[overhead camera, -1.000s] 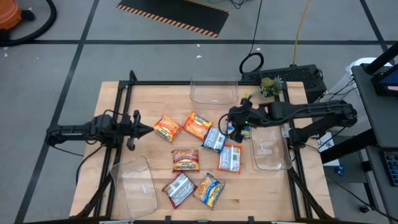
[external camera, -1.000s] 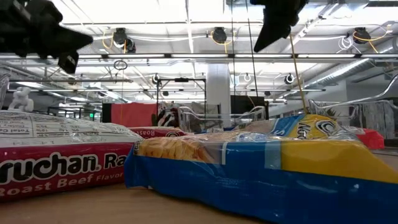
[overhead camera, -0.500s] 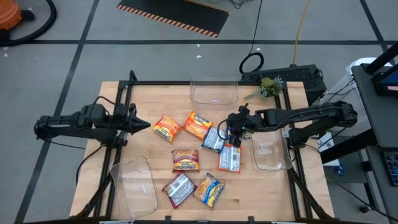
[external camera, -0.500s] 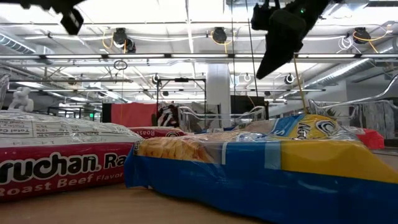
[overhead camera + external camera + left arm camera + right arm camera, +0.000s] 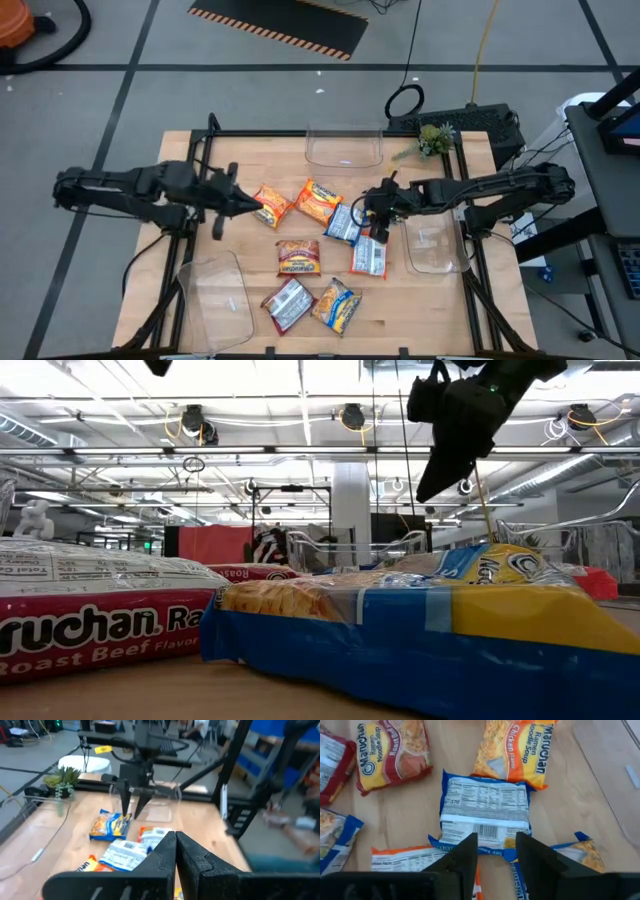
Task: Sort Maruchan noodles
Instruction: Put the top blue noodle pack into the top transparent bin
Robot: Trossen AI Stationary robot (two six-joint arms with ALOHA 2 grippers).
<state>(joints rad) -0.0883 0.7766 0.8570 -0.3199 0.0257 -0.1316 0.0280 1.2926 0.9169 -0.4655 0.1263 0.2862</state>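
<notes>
Evidently, little is being shown as sorted: all the Maruchan noodles [image 5: 318,252] are lying loose mid-table, and the three clear bins [image 5: 343,146] are being left empty. The right gripper [image 5: 372,213], jaws parted and empty, is being held over a face-down blue packet [image 5: 485,815]. The left gripper [image 5: 252,205], pinched closed on nothing, is being held beside the orange packets [image 5: 270,206].

Grey floor [image 5: 90,110] with dark lines, a striped mat [image 5: 280,25]. Beyond the table [image 5: 250,160], a white pillar [image 5: 350,500], ceiling lights [image 5: 352,415], red partition [image 5: 210,543].
</notes>
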